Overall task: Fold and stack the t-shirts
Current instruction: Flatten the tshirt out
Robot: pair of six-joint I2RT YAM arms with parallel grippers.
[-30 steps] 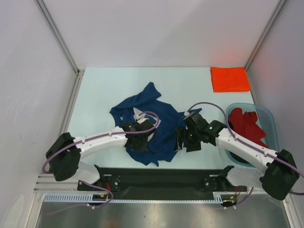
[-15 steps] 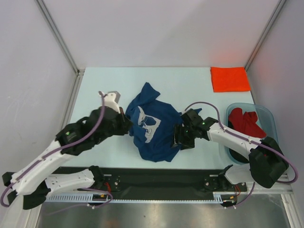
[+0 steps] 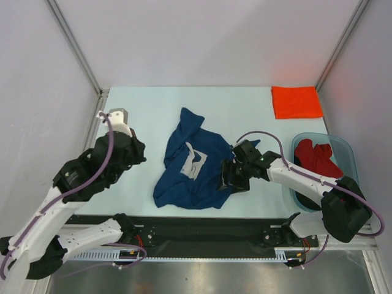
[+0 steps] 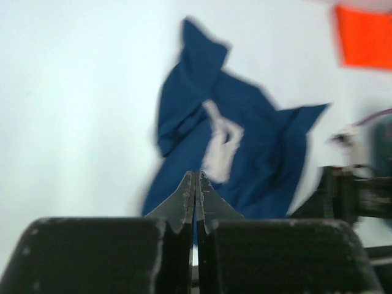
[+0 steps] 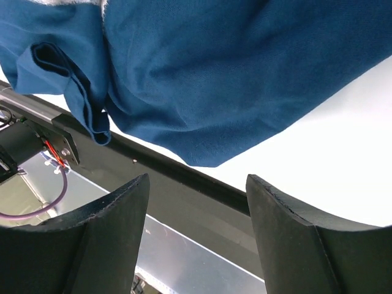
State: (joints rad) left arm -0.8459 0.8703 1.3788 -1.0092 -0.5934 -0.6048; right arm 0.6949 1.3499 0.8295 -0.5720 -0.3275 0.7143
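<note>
A navy blue cloth t-shirt with a white print [image 3: 193,168] lies crumpled and unfolded on the pale tabletop [image 3: 141,116], about midway between the left and right edges. One pointed part reaches toward the far edge, and its wide lower part spreads close to the near edge. From the left wrist camera the same shirt [image 4: 245,141] looks blurred, with the white print showing near its middle.

The left gripper [image 3: 136,153] hangs raised over the left side of the tabletop, apart from the shirt. Its two black fingers [image 4: 184,205] are pressed tight together with nothing between them.

The right gripper [image 3: 229,176] sits low at the right border of the navy shirt, by the near edge. Through its wrist camera the black fingers [image 5: 116,214] stand wide apart. The gap between them is empty, and the folded blue cloth [image 5: 202,67] lies just beyond their tips. I cannot tell whether the tips touch the cloth.

A bright orange shirt, folded flat into a neat rectangle [image 3: 296,101], rests in the far right corner of the tabletop. A red shirt [image 3: 316,160] lies bunched inside a clear bluish plastic tub [image 3: 351,160] that stands against the right edge, beside the right arm.
</note>
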